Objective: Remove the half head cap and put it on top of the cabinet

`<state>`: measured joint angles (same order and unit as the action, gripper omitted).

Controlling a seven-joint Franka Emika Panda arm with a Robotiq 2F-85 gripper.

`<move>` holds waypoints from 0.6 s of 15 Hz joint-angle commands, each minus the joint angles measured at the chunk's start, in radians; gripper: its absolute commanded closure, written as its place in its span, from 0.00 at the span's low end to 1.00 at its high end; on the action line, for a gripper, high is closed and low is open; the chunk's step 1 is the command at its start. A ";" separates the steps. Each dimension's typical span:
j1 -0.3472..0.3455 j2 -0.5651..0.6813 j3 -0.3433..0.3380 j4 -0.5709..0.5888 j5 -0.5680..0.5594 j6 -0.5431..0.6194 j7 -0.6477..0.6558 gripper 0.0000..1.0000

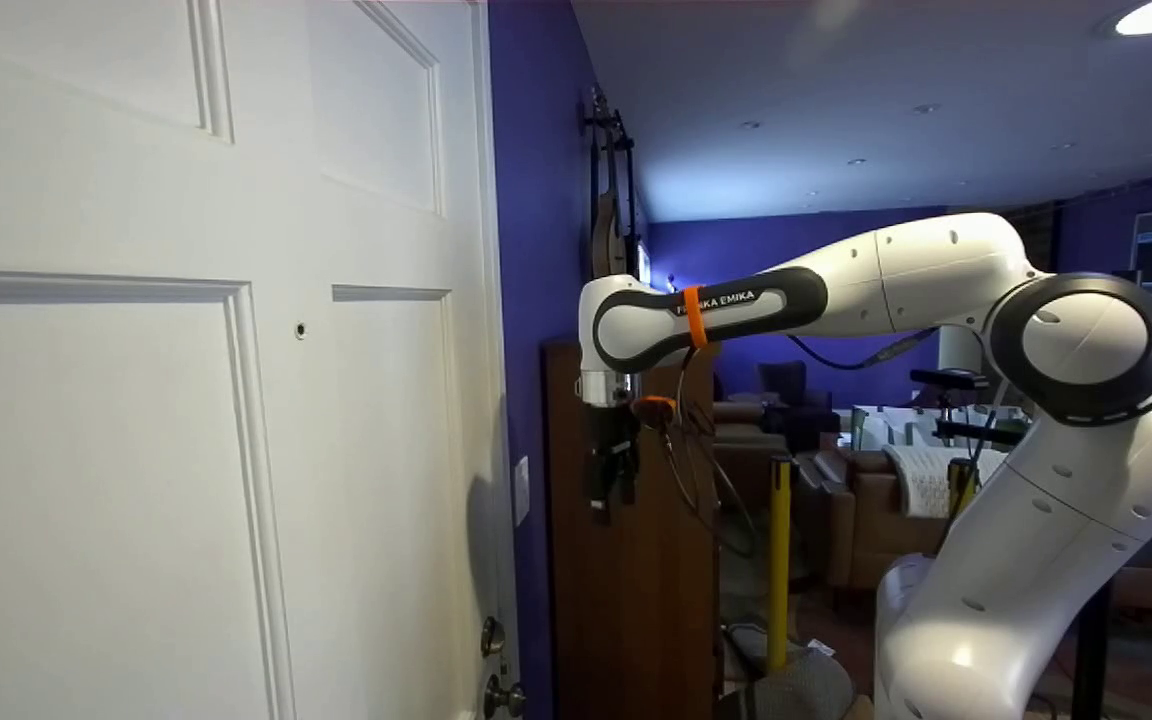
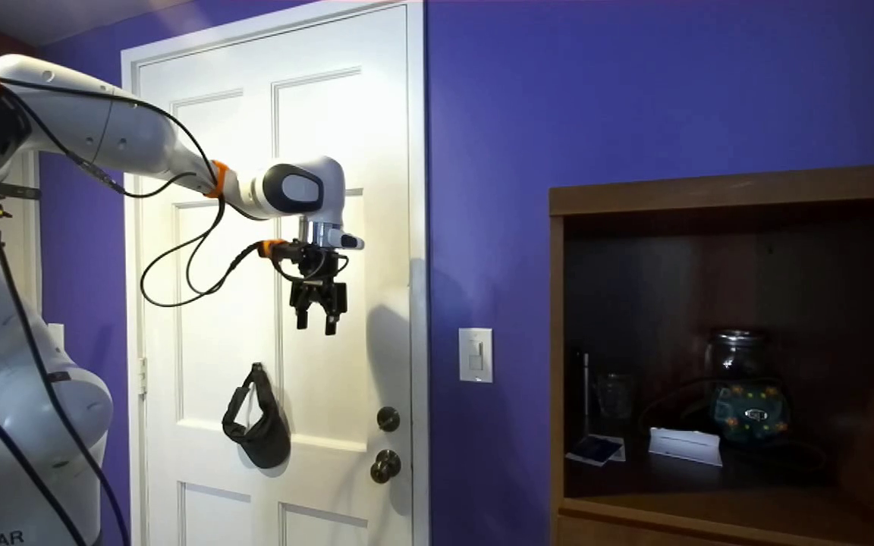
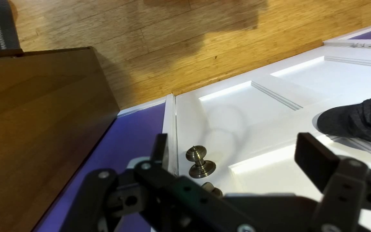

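The half head cap, a dark visor (image 2: 270,446), hangs on the white door in an exterior view, its open band upward and its brim low. The wrist view catches part of this cap (image 3: 340,122) at the right edge. My gripper (image 2: 316,326) points down above the cap and to its right, apart from it. Its fingers (image 3: 314,158) stand wide open around nothing. The dark brown cabinet (image 2: 710,196) is right of the door; its top surface cannot be seen there. Behind the gripper in an exterior view is the cabinet's plain side (image 1: 636,600).
A brass knob (image 2: 385,466) and a lock (image 2: 388,418) project from the white door (image 2: 224,326). A light switch (image 2: 475,354) is on the purple wall. Loose cables (image 2: 179,303) loop beside the wrist. A jar, bag and cards occupy the cabinet's shelf. A yellow post (image 1: 779,560) stands behind.
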<state>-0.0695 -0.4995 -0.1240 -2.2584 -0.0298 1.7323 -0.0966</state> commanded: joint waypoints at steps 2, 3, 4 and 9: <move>-0.005 0.001 0.004 0.002 0.002 -0.001 -0.002 0.00; 0.007 0.017 0.010 0.006 0.018 0.001 -0.002 0.00; 0.024 0.038 0.017 0.006 0.043 0.013 -0.008 0.00; 0.123 0.129 0.078 -0.015 0.192 0.092 -0.022 0.00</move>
<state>0.0152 -0.4286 -0.0773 -2.2731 0.0850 1.7719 -0.1003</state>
